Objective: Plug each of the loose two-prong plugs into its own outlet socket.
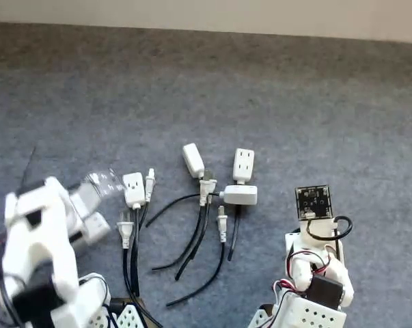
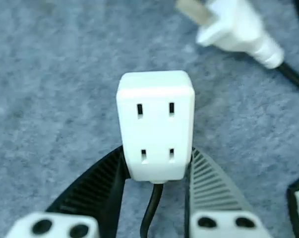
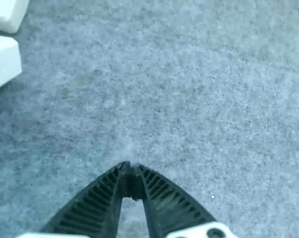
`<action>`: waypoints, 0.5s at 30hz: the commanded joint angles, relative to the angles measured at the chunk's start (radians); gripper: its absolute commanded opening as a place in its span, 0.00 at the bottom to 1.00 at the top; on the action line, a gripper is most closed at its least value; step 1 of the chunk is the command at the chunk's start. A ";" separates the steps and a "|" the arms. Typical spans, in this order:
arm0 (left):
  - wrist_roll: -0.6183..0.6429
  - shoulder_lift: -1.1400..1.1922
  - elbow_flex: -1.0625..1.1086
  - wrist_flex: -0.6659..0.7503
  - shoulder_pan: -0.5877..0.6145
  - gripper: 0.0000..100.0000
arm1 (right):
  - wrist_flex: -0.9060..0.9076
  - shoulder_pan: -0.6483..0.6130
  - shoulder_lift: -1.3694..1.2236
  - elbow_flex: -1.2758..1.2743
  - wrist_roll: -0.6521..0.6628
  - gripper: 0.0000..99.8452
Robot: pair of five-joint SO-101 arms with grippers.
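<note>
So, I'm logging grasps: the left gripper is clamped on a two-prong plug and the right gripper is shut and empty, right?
Not quite. The left wrist view shows the left gripper clamped on an outlet socket, not a plug; a loose plug lies free nearby. The right gripper is shut and empty.

White outlet sockets (image 1: pixel 243 165) flat on grey carpet (image 1: pixel 342 102), unplugged black-corded two-prong plugs (image 1: pixel 221 222) lying between them
</note>
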State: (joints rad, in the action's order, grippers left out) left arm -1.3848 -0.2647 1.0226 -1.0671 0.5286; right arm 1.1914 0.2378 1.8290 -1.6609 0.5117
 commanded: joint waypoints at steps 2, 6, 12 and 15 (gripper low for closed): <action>-0.157 -0.455 0.246 -0.109 -0.102 0.04 | 0.005 0.005 0.007 -0.150 0.031 0.01; -0.166 -0.746 0.283 -0.359 -0.189 0.06 | 0.005 0.007 0.007 -0.150 0.031 0.01; -0.064 -0.978 0.285 -0.482 -0.223 0.25 | 0.005 0.008 0.007 -0.150 0.031 0.01; -0.072 -0.966 0.285 -0.477 -0.223 0.23 | 0.007 0.008 0.007 -0.150 0.031 0.01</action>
State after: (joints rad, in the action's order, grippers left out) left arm -1.3924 -1.2221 1.3050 -1.4691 0.3199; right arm 1.1914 0.2378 1.8290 -1.6609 0.5117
